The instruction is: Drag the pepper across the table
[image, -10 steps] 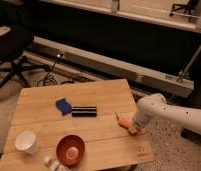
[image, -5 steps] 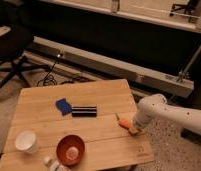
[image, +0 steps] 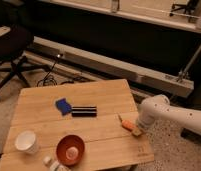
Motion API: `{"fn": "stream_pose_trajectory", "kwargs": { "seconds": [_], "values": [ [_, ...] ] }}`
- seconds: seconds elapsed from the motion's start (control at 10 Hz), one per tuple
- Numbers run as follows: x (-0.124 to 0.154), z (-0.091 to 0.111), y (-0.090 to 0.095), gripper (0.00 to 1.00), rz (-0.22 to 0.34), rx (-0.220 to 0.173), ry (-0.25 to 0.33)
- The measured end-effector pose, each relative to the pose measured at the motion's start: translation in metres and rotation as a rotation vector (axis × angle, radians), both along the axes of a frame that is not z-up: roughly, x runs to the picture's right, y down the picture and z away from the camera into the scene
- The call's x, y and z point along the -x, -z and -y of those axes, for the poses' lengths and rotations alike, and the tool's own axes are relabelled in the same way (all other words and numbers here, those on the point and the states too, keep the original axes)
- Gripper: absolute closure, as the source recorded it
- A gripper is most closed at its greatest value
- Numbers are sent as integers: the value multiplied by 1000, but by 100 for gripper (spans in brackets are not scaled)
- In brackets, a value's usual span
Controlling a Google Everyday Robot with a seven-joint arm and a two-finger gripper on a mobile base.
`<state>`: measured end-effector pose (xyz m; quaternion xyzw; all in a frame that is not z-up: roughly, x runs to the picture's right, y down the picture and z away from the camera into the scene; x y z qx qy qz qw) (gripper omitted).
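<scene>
A: Listing the contents now. Item one: the table (image: 101,95), light wooden planks, filling the lower left and centre of the frame.

B: Item two?

A: The pepper (image: 127,124), small, orange-red, thin pale stem tip pointing toward the upper left. It lies near the table's right edge, right of centre in the frame.

B: And the gripper?

A: The gripper (image: 137,131), at the end of a white arm (image: 164,112) entering from the right of the frame. It sits low on the tabletop at the pepper's lower-right end, touching or just beside it. Whether it is gripping the pepper I cannot tell.

B: Remaining stock?

A: A blue object (image: 63,105), left of centre. A dark rectangular object (image: 84,110) just beside it on its right. A round orange-red bowl (image: 70,149), lower centre-left. A white cup (image: 26,141), lower left. A small pale item (image: 53,164) at the bottom edge below the bowl, unclear what.

B: Off the table?

A: A dark office chair (image: 11,47), upper left, and cables (image: 54,77) on the floor behind the table.
</scene>
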<state>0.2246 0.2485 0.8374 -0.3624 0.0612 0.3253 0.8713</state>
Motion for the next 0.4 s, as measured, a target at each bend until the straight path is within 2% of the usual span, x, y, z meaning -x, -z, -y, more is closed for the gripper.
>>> {"fn": "stream_pose_trajectory", "kwargs": {
  "seconds": [0.4],
  "values": [
    [-6, -3, 3, 100, -4, 18, 4]
  ]
}}
